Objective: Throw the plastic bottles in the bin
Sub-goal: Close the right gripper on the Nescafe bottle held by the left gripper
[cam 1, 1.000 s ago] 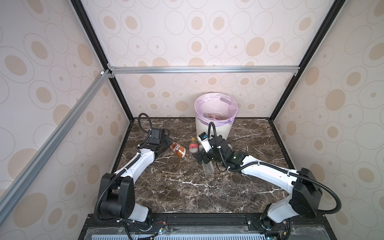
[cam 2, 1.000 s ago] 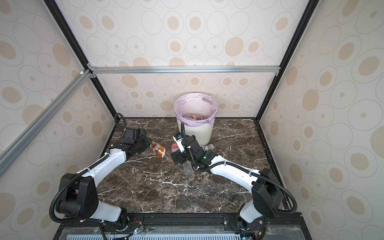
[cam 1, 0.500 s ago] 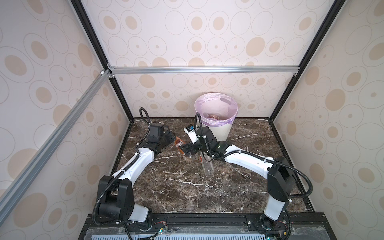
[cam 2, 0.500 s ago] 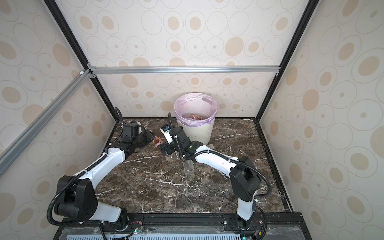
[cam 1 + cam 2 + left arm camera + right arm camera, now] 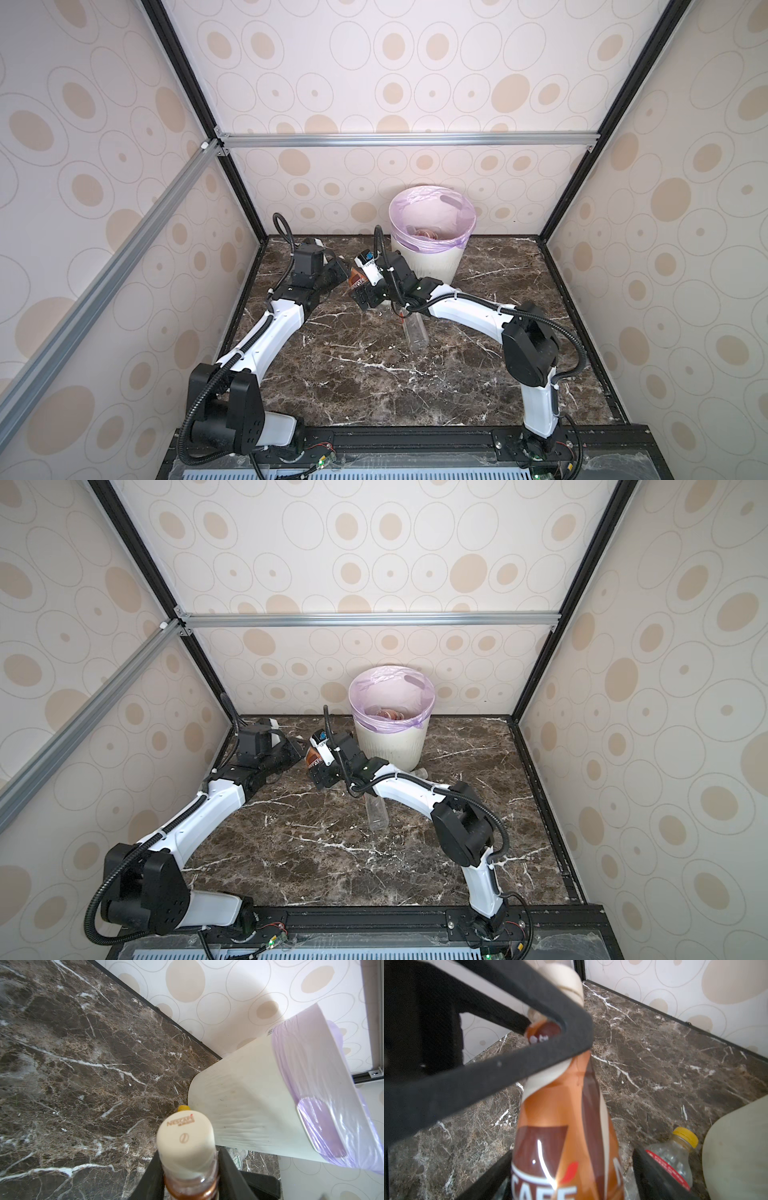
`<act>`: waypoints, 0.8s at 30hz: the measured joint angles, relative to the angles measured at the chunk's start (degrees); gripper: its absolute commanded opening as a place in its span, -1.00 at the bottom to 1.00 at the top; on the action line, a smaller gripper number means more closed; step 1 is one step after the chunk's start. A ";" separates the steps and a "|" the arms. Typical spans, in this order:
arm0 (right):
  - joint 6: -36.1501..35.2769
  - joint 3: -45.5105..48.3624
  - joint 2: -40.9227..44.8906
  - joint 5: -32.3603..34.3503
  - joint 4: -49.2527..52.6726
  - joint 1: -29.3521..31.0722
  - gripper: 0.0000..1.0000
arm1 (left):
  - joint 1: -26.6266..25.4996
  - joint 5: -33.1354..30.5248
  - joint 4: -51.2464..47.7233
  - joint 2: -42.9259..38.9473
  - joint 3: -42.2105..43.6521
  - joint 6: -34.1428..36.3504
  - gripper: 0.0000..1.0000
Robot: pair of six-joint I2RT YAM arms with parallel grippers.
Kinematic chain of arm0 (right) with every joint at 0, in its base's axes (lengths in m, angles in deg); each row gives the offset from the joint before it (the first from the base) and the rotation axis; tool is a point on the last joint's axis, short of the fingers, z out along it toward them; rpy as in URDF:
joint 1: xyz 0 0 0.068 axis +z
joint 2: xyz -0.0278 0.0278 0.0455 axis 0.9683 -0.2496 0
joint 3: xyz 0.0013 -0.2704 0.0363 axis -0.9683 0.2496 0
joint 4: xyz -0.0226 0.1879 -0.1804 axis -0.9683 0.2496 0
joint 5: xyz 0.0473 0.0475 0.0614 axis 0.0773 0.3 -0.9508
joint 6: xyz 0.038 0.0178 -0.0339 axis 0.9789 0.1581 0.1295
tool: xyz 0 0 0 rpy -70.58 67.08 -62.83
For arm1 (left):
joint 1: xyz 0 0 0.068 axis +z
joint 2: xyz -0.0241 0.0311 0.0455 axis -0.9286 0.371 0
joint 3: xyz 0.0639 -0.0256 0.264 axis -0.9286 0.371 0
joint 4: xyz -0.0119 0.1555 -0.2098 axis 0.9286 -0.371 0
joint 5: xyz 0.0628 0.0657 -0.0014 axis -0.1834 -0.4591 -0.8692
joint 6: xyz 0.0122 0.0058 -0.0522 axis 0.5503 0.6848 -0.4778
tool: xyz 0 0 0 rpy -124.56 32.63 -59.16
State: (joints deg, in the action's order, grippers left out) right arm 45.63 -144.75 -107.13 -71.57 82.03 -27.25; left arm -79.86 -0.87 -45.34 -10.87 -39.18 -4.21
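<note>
**Two Eyes Overhead, Two Lenses Up Close**

Both top views are looking down from high above the near edge, facing the far side and taking in the whole marble table [image 5: 374, 374] and the bin [image 5: 432, 257] from a distance. They are sharing almost the same scene, shifted slightly sideways.

The left wrist camera is sitting very near the cream cap of the brown-orange bottle [image 5: 187, 1142], looking past it to the bin's side. The right wrist camera is looking closely along the same bottle's label. Both wrist views are sharing that bottle, a yellow-capped bottle [image 5: 675, 1155] and the bin's wall.
</note>
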 measured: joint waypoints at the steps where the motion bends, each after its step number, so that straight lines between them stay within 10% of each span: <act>1: 0.13 -0.13 -0.09 -0.22 -0.07 0.00 0.44 | 0.00 -0.04 -0.02 -0.04 0.15 -0.02 -0.27; 8: 0.85 -0.04 -0.09 -1.29 -0.17 0.02 0.08 | 0.00 -0.66 -0.22 -0.22 0.59 -0.07 -0.23; 24: 1.84 6.49 0.02 -0.31 -2.54 -0.15 0.05 | 1.86 -1.90 -0.81 -0.28 0.79 -0.92 0.39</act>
State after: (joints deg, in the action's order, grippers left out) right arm 47.46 -138.26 -107.11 -71.88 79.50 -27.40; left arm -78.00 -2.77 -46.15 -11.15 -38.39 -5.13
